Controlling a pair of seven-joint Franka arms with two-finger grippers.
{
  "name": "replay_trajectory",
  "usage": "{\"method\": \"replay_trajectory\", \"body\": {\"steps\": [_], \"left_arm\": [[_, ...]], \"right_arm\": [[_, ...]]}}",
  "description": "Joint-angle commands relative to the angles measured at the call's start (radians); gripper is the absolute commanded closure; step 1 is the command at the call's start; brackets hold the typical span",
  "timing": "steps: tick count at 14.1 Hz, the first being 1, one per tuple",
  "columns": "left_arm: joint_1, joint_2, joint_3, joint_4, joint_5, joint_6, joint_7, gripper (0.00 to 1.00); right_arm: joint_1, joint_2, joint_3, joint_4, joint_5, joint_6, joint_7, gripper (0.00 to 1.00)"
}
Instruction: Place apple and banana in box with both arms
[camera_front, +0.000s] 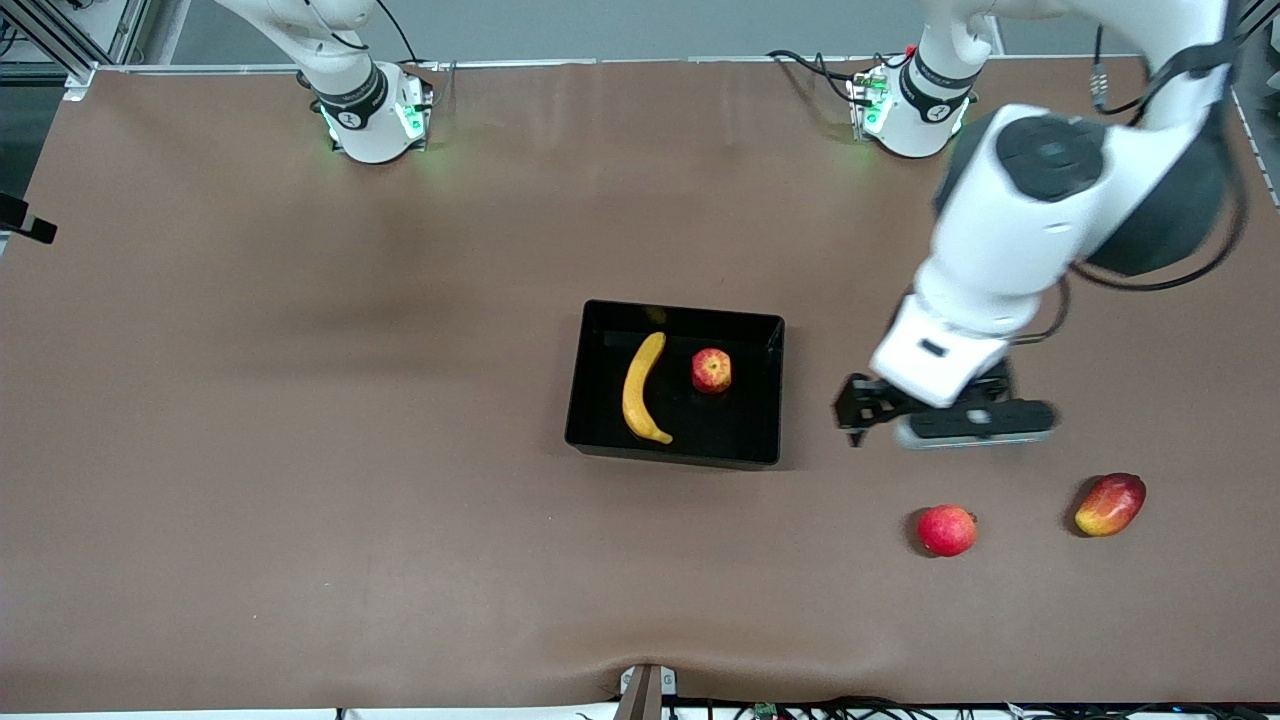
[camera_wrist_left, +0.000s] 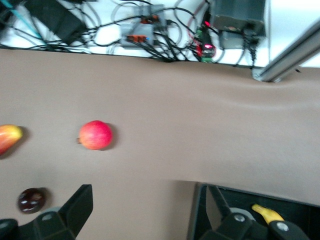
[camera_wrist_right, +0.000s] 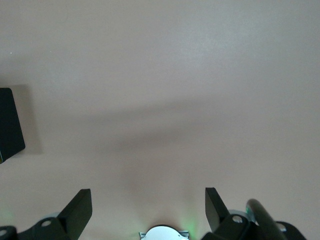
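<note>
The apple (camera_front: 711, 370) and one banana (camera_front: 642, 389) are lying side by side in the black box (camera_front: 769, 395) mid-table (camera_front: 300, 400). The left pincer (camera_front: 860, 413) is hanging released over bare table beside the box, its arm bent downward. The right pincer (camera_wrist_right: 147, 210) is waiting spread over bare table. One pink-red fruit (camera_front: 946, 530) and one mango (camera_front: 1110, 505) are lying nearer the camera. No readable writing.

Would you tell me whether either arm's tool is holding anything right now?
Nothing is held: the left tool and right tool are both open and empty.
</note>
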Motion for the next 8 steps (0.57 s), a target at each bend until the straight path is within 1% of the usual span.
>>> {"method": "replay_trajectory", "body": {"steps": [1,2,4,6,8], "left_arm": [[0.051,-0.091,-0.005,-0.035,-0.019,-0.105,0.013,0.0],[0.071,-0.108,-0.006,-0.035,-0.019,-0.146,0.045,0.0],[0.103,-0.147,-0.005,-0.041,-0.019,-0.215,0.171,0.0],[0.134,-0.188,-0.002,-0.055,-0.03,-0.249,0.2,0.0],[0.153,-0.254,0.012,-0.123,-0.077,-0.25,0.214,0.0]], "right_arm": [[-0.013,0.022,0.012,0.041,0.018,-0.015,-0.009,0.0],[-0.013,0.022,0.012,0.041,0.016,-0.017,-0.007,0.0],[-0.013,0.021,0.012,0.041,0.016,-0.017,-0.007,0.0],[-0.01,0.022,0.012,0.041,0.018,-0.021,-0.007,0.0],[-0.003,0.021,0.015,0.041,0.018,-0.021,-0.007,0.0]]}}
